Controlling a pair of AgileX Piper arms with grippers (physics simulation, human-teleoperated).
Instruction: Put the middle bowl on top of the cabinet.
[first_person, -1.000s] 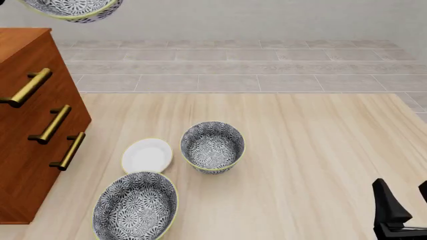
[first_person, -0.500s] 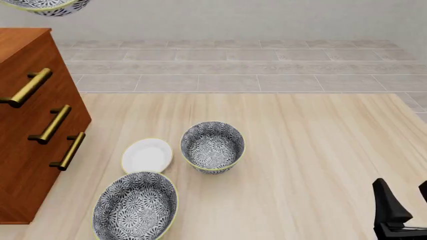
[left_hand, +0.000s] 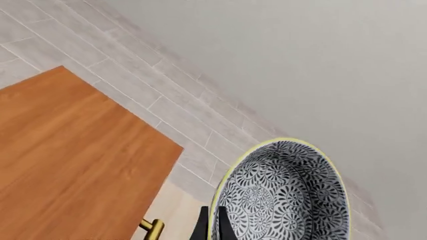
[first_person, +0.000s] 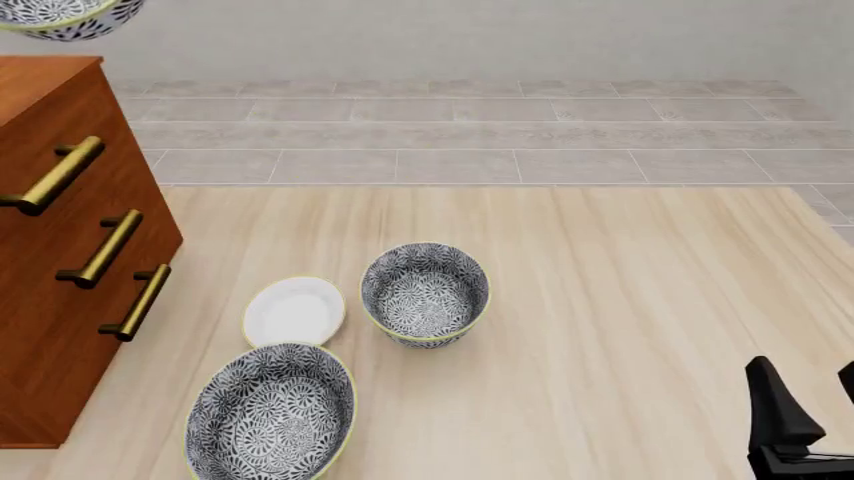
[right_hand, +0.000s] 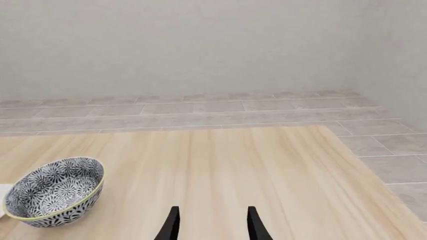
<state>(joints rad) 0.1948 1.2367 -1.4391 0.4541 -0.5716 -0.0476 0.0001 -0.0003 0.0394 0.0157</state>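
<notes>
The middle bowl (first_person: 60, 18), floral grey-and-white with a pale yellow rim, hangs in the air at the front view's far left top corner, above the cabinet (first_person: 54, 250). In the left wrist view the bowl (left_hand: 280, 195) is tilted, and my left gripper (left_hand: 212, 227) is shut on its rim, one finger inside and one outside. The cabinet's flat reddish-brown top (left_hand: 73, 165) lies below and beside it. My right gripper (first_person: 810, 405) is low at the table's near right, open and holding nothing (right_hand: 213, 222).
On the table stand a deep patterned bowl (first_person: 424, 293), a small white plate (first_person: 294, 310) and a wide patterned bowl (first_person: 271, 415), all just right of the cabinet. Brass handles (first_person: 100, 250) stick out from the drawers.
The held bowl has moved left and upward, sliding further out of the front view's top left corner. The right arm and the table items are unchanged.
</notes>
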